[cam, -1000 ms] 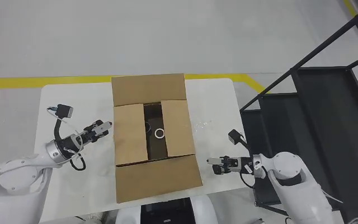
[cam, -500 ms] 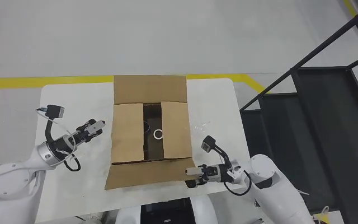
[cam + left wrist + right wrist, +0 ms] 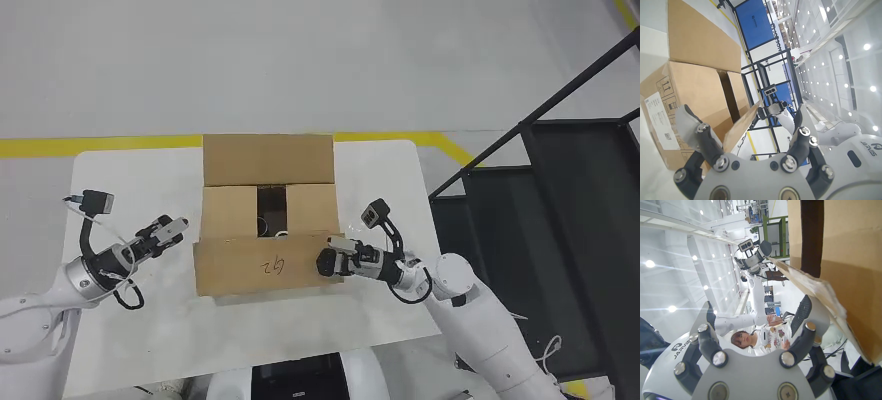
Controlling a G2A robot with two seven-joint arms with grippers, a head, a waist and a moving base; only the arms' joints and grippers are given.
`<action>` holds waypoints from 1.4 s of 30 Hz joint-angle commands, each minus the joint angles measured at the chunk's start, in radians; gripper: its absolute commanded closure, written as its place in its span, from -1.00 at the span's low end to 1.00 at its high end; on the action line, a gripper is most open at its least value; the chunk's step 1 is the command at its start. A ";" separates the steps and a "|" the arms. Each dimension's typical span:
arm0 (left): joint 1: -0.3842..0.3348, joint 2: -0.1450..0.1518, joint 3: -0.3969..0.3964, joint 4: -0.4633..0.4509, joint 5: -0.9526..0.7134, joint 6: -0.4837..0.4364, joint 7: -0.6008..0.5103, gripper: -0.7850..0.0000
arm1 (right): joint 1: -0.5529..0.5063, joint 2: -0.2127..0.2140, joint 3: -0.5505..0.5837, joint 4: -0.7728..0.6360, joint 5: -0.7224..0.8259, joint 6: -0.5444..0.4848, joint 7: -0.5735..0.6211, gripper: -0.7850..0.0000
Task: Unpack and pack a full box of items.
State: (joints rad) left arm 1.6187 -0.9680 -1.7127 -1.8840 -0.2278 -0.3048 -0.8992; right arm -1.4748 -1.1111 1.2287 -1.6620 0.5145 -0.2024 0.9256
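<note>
The cardboard box (image 3: 268, 160) stands mid-table with its back flap laid outward and both side flaps folded in, a dark gap (image 3: 271, 203) between them. The front flap (image 3: 262, 265) is raised, its marked outer face up. My right gripper (image 3: 328, 262) is open at that flap's right end. In the right wrist view one finger (image 3: 804, 311) lies against the flap's edge (image 3: 819, 287). My left gripper (image 3: 172, 229) is open beside the box's left wall, apart from it. The left wrist view shows that wall (image 3: 696, 91) and the raised flap (image 3: 740, 125) between the fingers' line of sight.
The white table (image 3: 130, 170) has free room left and right of the box. A black metal frame with steps (image 3: 540, 190) stands just off the table's right edge. A yellow floor line (image 3: 100, 146) runs behind the table.
My right gripper swept in from the table's right edge to the front flap, and the flap rose from lying flat outward to tilting over the opening. My left gripper drew back slightly from the box.
</note>
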 commanded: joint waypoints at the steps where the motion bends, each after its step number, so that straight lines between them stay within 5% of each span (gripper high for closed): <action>1: 0.004 0.000 -0.004 -0.008 -0.007 0.000 0.001 -1.00 | 0.024 -0.004 -0.020 0.025 -0.044 -0.010 -0.044 -1.00; 12: -0.023 -0.002 0.114 0.009 -0.117 0.036 -0.117 -1.00 | 0.059 -0.008 -0.047 0.032 -0.163 -0.029 -0.107 -1.00; 19: -0.072 -0.011 0.213 0.095 -0.029 -0.009 -0.065 -1.00 | 0.054 -0.001 -0.017 -0.017 -0.173 -0.023 -0.105 -1.00; 27: -0.061 -0.007 0.214 0.092 0.051 -0.043 -0.051 -1.00 | 0.109 0.005 0.077 0.030 -0.194 -0.086 -0.176 -1.00; 32: -0.031 -0.002 0.181 0.058 0.050 -0.042 -0.050 -1.00 | 0.234 0.002 0.084 0.177 -0.324 -0.145 -0.242 -1.00; 42: 0.028 0.007 0.120 0.018 0.042 -0.024 -0.054 -1.00 | 0.528 -0.064 -0.122 0.583 -0.423 -0.296 -0.337 -1.00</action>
State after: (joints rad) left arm 1.6414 -0.9615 -1.5896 -1.8639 -0.1871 -0.3320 -0.9517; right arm -0.9811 -1.1657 1.1315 -1.1200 0.0948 -0.4809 0.6007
